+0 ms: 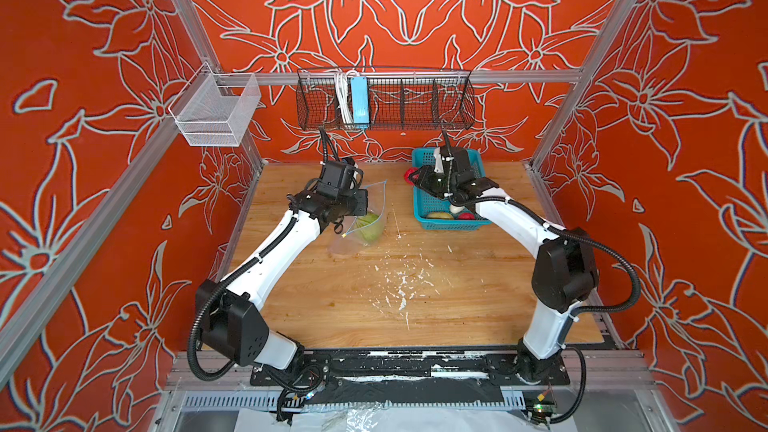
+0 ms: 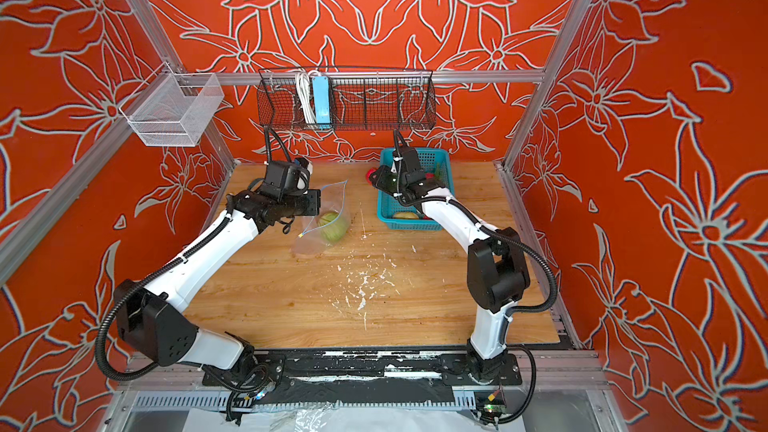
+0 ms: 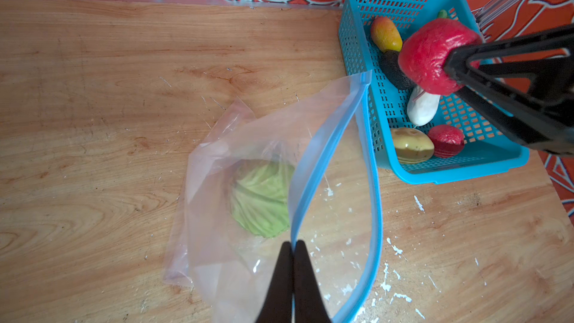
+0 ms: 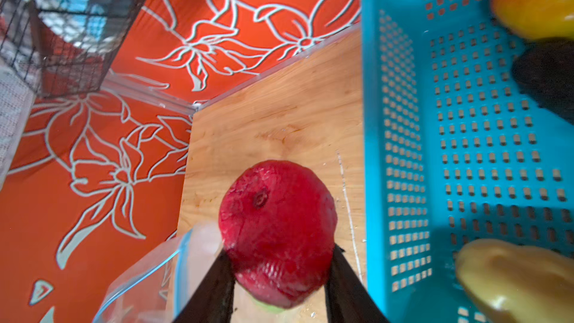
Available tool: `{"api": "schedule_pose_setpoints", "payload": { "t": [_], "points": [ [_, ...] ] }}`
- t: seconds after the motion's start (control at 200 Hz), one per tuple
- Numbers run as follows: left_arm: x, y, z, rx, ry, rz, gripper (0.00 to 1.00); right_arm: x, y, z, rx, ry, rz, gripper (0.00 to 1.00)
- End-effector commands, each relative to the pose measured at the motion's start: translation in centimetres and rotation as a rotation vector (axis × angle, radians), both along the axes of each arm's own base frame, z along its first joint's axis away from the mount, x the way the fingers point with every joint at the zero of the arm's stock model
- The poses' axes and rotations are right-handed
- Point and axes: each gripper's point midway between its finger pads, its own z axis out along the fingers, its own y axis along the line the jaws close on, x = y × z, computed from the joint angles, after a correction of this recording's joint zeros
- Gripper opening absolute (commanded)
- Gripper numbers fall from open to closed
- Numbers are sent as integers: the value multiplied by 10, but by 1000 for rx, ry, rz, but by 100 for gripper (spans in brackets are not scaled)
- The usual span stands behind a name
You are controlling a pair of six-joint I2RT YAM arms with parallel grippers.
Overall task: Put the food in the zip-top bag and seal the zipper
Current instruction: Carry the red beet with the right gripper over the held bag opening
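Robot test booth here: metal frame (image 1: 519,76) and flowered orange panels (image 1: 415,14) around a wooden table (image 1: 332,317), wire basket (image 1: 453,105) above.

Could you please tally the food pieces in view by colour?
Red: 2 (held round fruit, loose strawberry)
Green: 2 (cabbage, leaf tip)
Orange-yellow: 1 (mango)
Dark: 1 (avocado)
White: 1 (radish)
Yellow-green: 1 (potato)
Total: 8

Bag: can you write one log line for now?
left hand: shut on zipper | right hand: holds round red fruit | bag: open, cabbage inside
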Motion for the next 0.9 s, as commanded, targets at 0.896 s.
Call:
{"api": "schedule_pose_setpoints", "payload": {
  "t": [0.896],
  "points": [
    [1,-4,7,-45,1,-7,0,-84,74,66,23,-81,241,15]
  ]
}}
